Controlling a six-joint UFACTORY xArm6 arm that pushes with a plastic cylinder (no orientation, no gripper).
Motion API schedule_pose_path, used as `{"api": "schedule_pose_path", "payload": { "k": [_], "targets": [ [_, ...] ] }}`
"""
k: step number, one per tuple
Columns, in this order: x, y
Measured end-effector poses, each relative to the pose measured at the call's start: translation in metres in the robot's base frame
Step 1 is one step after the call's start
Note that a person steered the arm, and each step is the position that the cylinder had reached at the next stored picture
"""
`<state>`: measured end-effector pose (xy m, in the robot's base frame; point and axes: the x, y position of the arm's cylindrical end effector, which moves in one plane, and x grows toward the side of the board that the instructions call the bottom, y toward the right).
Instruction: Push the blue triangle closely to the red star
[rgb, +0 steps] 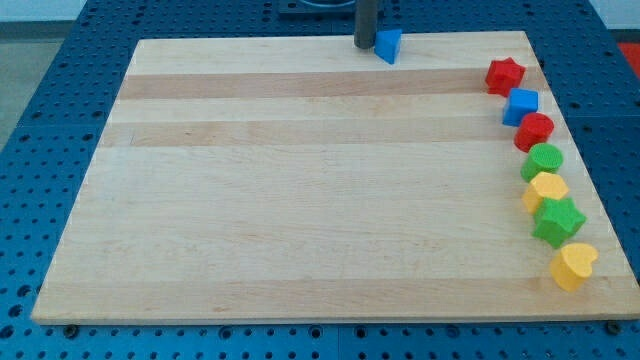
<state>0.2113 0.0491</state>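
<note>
My tip (365, 45), a bare rod gripping nothing, touches the blue triangle (388, 45) just to its right at the board's top edge, while the red star (505, 75) sits well apart rightward, so most pushing remains.

A pale wooden board (300, 200) lies on a blue perforated table (60, 120). Along the board's right edge, from top to bottom, run a blue cube (521, 105), a red rounded block (535, 131), a green rounded block (543, 161), a yellow block (547, 190), a green star-shaped block (557, 221) and a yellow heart-shaped block (573, 265).
</note>
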Motion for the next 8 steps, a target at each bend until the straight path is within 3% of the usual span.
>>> {"api": "schedule_pose_path", "payload": {
  "k": [4, 8],
  "targets": [
    [0.012, 0.062],
    [0.038, 0.066]
  ]
}}
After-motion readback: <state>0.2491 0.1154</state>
